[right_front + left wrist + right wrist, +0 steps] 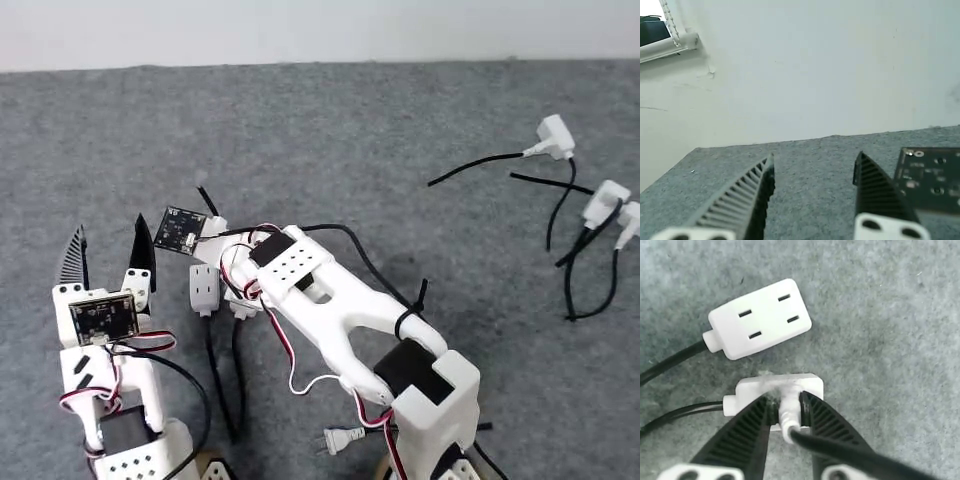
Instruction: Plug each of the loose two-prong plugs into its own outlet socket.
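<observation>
My right gripper (786, 405) is shut on a white two-prong plug (788, 416) and holds it down against a white outlet socket (810, 385) on the grey carpet. Whether the prongs are seated is hidden. A second white socket (760, 317) lies just beyond, its slots bare. In the high view both sockets (204, 288) lie at centre left under my right arm (330, 300). Three white sockets with plugs (553, 137) in them lie at the far right. My left gripper (110, 230) stands open at the lower left, its fingers (752, 197) holding nothing.
Black cords (225, 370) run from the sockets toward the front edge. Another plug on a black cord (340, 438) lies by the right arm's base. Black cords (575, 255) trail from the plugs at the right. A white wall (815, 65) bounds the far side.
</observation>
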`<state>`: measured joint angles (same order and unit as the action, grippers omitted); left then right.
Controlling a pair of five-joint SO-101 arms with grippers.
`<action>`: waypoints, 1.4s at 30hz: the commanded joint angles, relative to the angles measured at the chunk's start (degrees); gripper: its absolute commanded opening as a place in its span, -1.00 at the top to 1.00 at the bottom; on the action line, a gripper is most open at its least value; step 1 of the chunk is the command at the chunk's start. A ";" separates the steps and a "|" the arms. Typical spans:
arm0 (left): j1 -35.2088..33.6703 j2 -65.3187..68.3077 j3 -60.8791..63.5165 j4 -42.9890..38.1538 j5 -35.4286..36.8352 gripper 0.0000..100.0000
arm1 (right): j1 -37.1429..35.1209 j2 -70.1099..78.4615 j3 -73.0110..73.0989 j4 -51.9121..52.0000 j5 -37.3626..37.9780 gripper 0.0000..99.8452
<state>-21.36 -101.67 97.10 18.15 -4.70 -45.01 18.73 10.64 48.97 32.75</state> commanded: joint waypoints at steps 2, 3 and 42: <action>0.79 0.35 -0.48 -1.23 0.00 0.51 | 0.57 3.12 2.37 1.71 1.05 0.73; 0.79 0.44 -0.48 -1.14 0.00 0.51 | 0.57 3.12 2.37 1.80 1.05 0.66; 1.93 0.09 -0.48 -0.70 -1.41 0.51 | 3.56 2.95 1.32 1.98 -1.85 0.45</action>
<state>-19.78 -101.67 97.10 18.24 -3.47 -44.31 19.34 10.64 49.58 31.08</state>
